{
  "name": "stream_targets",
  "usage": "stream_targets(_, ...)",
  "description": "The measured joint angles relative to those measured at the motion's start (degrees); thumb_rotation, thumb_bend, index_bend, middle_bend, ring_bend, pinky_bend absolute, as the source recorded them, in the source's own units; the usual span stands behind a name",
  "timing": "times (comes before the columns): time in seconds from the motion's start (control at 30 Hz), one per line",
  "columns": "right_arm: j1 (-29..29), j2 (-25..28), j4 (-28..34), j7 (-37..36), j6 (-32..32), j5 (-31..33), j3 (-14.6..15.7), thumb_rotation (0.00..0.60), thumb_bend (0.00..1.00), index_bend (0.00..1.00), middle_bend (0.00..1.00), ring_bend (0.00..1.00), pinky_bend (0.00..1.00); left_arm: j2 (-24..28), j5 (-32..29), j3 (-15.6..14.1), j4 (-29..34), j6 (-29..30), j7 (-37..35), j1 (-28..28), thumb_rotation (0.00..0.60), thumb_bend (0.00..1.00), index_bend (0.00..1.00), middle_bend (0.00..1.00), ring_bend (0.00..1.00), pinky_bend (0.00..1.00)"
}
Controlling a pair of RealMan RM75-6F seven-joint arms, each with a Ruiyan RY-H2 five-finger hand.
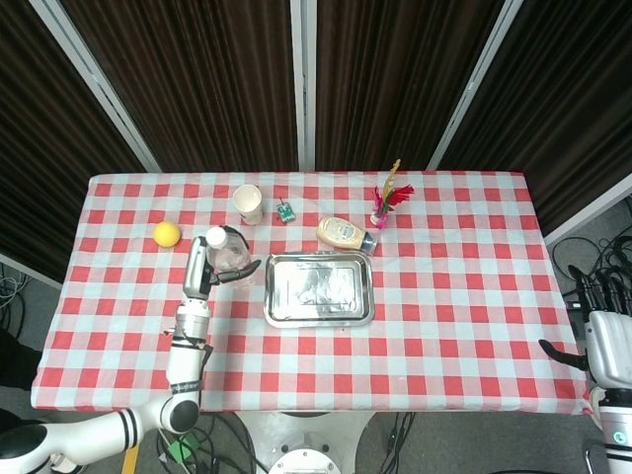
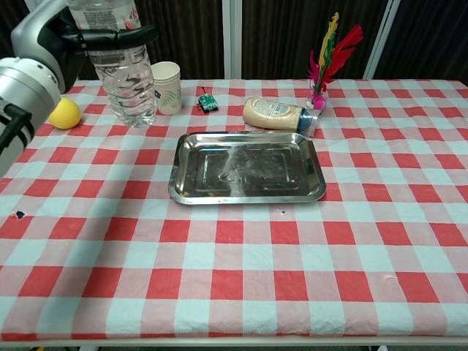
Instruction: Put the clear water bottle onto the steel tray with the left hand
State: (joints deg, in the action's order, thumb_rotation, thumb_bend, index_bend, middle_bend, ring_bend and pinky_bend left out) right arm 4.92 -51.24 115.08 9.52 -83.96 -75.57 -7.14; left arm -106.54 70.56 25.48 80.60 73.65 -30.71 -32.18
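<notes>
My left hand [image 1: 200, 274] [image 2: 55, 36] grips the clear water bottle [image 1: 227, 253] [image 2: 126, 69] around its upper part and holds it upright above the table. The bottle hangs left of the steel tray [image 1: 318, 288] [image 2: 247, 167], which lies flat near the table's middle with nothing on it. A gap of tablecloth separates bottle and tray. My right hand [image 1: 604, 341] sits off the table's right edge, with its fingers apart and nothing in them.
A paper cup [image 1: 248, 204] [image 2: 167, 87] stands behind and slightly right of the bottle, and a yellow lemon [image 1: 167, 233] [image 2: 65, 113] lies to its left. A mayonnaise bottle [image 1: 343, 233] [image 2: 280, 113] lies on its side behind the tray, beside a small feather vase [image 1: 381, 210] [image 2: 319, 93] and a green clip [image 2: 208, 101].
</notes>
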Motion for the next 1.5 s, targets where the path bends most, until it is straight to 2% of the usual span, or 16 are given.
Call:
stream_targets(0.2,0.21,-0.3,0.04,0.66,0.58,-0.12,0.36,0.6,0.04,0.05,0.13,0.0,0.0,6.47,-0.19,1.06,1.37,0.5,0.1,1.25,0.6,0.18,0.67,0.68,0.53,0.58)
stream_targets(0.43,-0.19,-0.05,0.15,0.2,-0.35,0.09,0.12,0.6,0.04,0.05,0.13,0.0,0.0,6.89,3.95,2.94,6.79,2.11,2.99,-1.93,0.6,0.19,0.67,0.68,0.53,0.58)
stream_targets(0.53,-0.03,0.11,0.24,0.09,0.34,0.42,0.17,0.6,0.04,0.05,0.13,0.0,0.0,6.3,3.0,1.27,6.62,2.71,2.97,-0.93,0.6,0.19,0.67,0.68,0.53,0.57)
stream_targets(0.67,-0.04,0.26,0.26,-0.43,0.34,0.04,0.26,0.6,0.04,0.05,0.13,0.0,0.0,5.27,-1.24,-1.03,2.41,1.38,1.16,0.78,0.6,0.19,0.67,0.68,0.53,0.57)
stream_targets(0.77,-0.18,0.34,0.23,-0.58,0.13,-0.09,0.3,0.6,0.04,0.05,0.13,0.0,0.0,5.53,-0.74,0.08,1.03,1.32,0.79,-0.19,0.6,0.19,0.67,0.68,0.53,0.57)
stream_targets(0.83,-0.18,0.27,0.17,-0.51,0.2,0.01,0.33,0.6,0.04,0.05,0.13,0.0,0.0,6.26,2.11,2.34,3.04,1.66,1.16,-1.99,0.6,0.19,0.67,0.68,0.53,0.58)
stream_targets(0.9,-0.09,0.24,0.14,-0.4,0.45,0.27,0.34,0.6,0.04,0.05,0.13,0.0,0.0,6.64,3.91,3.38,5.24,2.08,1.59,-2.7,0.6,0.19,0.67,0.68,0.53,0.58)
stream_targets(1.0,0.02,0.2,0.05,-0.44,0.69,0.42,0.35,0.6,0.04,0.05,0.13,0.0,0.0,6.36,3.25,2.04,6.81,1.98,1.38,-1.76,0.6,0.19,0.67,0.68,0.53,0.58)
stream_targets(1.1,0.08,0.25,-0.05,-0.55,0.9,0.55,0.36,0.6,0.04,0.05,0.13,0.0,0.0,5.69,-0.38,-0.68,4.34,1.44,0.22,-0.07,0.6,0.19,0.67,0.68,0.53,0.58)
stream_targets(1.17,0.15,0.29,0.0,-0.59,0.93,0.52,0.32,0.6,0.04,0.05,0.13,0.0,0.0,5.61,-1.76,-1.04,2.65,1.54,-0.24,0.02,0.6,0.19,0.67,0.68,0.53,0.58)
stream_targets(1.37,0.38,0.22,0.06,-0.13,1.44,0.81,0.39,0.6,0.04,0.05,0.13,0.0,0.0,6.28,4.06,0.77,5.28,2.93,0.08,-1.32,0.6,0.19,0.66,0.68,0.53,0.58)
stream_targets(1.43,0.49,0.31,0.11,-0.11,1.66,1.11,0.36,0.6,0.04,0.05,0.13,0.0,0.0,6.16,5.32,-0.1,5.91,2.87,0.01,-0.66,0.6,0.19,0.66,0.68,0.53,0.58)
stream_targets(1.5,0.44,0.34,0.13,-0.22,1.48,1.03,0.34,0.6,0.04,0.05,0.13,0.0,0.0,5.69,3.95,-1.91,4.77,2.56,-0.52,0.73,0.6,0.19,0.66,0.68,0.53,0.58)
